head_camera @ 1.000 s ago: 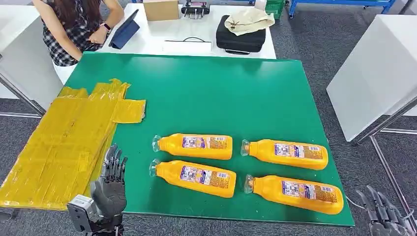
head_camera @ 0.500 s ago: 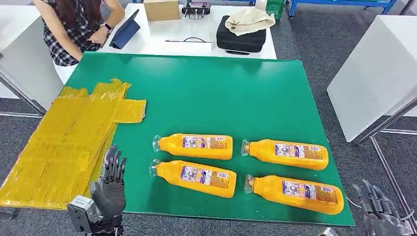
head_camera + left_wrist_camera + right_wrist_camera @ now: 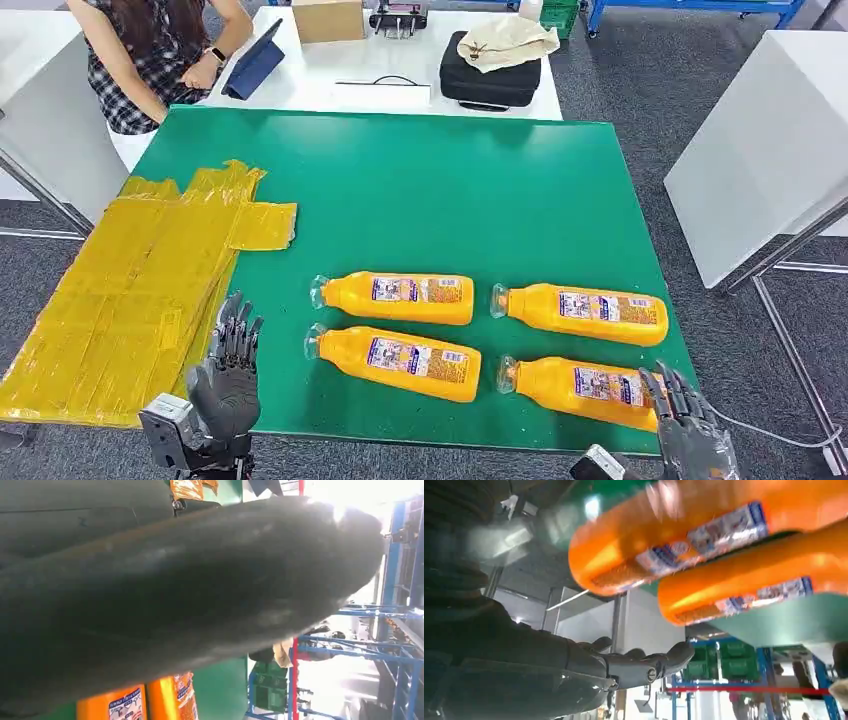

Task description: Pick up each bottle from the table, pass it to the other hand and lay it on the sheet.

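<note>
Four bottles lie on the counter (image 3: 420, 190); your right hand (image 3: 688, 432), fingers spread and empty, sits at the base of the nearest bottle (image 3: 590, 387), which runs crosswise, cap leftward.

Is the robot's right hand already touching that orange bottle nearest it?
Cannot tell. In the head view the right hand overlaps the near-right bottle's base; the right wrist view is blurred.

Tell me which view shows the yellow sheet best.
The head view: the yellow sheet lies whole on the table's left side, beside the left hand. The left wrist view catches just a yellow scrap past the hand. The right wrist view shows bottles instead.
</note>
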You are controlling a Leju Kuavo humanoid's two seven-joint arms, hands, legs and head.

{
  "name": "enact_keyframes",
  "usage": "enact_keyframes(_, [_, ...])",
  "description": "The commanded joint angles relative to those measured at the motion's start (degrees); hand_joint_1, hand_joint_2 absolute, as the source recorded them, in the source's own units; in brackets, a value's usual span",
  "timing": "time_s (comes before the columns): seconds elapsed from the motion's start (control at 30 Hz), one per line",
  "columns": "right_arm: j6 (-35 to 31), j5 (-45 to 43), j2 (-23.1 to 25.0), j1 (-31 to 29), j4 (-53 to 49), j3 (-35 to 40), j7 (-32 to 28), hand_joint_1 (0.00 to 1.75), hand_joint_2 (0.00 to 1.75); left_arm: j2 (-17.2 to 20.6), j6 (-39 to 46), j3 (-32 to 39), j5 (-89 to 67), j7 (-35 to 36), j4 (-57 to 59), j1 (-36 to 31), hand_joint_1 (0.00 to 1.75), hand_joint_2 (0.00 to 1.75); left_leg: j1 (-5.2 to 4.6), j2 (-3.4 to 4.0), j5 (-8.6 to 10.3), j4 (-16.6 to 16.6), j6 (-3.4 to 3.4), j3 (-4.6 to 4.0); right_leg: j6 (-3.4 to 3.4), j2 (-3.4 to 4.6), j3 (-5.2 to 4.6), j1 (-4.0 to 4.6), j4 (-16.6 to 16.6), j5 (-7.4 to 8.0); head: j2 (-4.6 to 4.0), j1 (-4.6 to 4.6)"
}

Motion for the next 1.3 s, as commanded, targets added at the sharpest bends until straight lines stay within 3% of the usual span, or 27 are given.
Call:
enact_keyframes(0.03, [1.4, -0.3, -5.6, -1.5, 7.4, 4.4, 4.4, 0.00, 1.75, 1.9, -0.1, -1.3, 0.8, 0.1, 2.8, -0.8, 0.00, 0.00, 0.02, 0.14, -0.13, -0.1, -0.03, 0.37, 0.00, 0.01, 0.38, 0.04, -0.1, -0.07, 0.00, 0.00])
enact_keyframes(0.67, [1.3, -6.2, -13.6, -3.9, 11.6, -0.8, 6.6, 0.00, 1.75, 2.1, -1.8, -2.2, 1.0, 0.1, 4.8, -2.1, 0.00, 0.00, -0.03, 0.04, -0.06, -0.1, 0.01, 0.25, 0.01, -0.07, 0.25, -0.01, -0.1, -0.04, 0.00, 0.00])
enact_keyframes(1.03, [1.4, -6.9, -14.3, -5.5, 14.3, 2.9, 7.4, 0.00, 1.75, 2.5, -1.7, -2.6, 1.4, 0.1, 5.7, -2.9, 0.00, 0.00, -0.02, 0.11, -0.09, -0.1, -0.01, 0.28, 0.00, 0.00, 0.27, 0.00, -0.1, -0.04, 0.00, 0.00])
enact_keyframes(1.3, [0.4, -5.9, -14.2, -12.2, 21.9, 9.9, 9.9, 0.00, 1.75, 2.6, -1.3, -2.1, 1.9, 0.1, 5.3, -2.3, 0.00, 0.00, 0.04, 0.29, -0.10, -0.1, -0.02, 0.33, 0.00, 0.18, 0.31, 0.06, -0.2, 0.03, 0.00, 0.00])
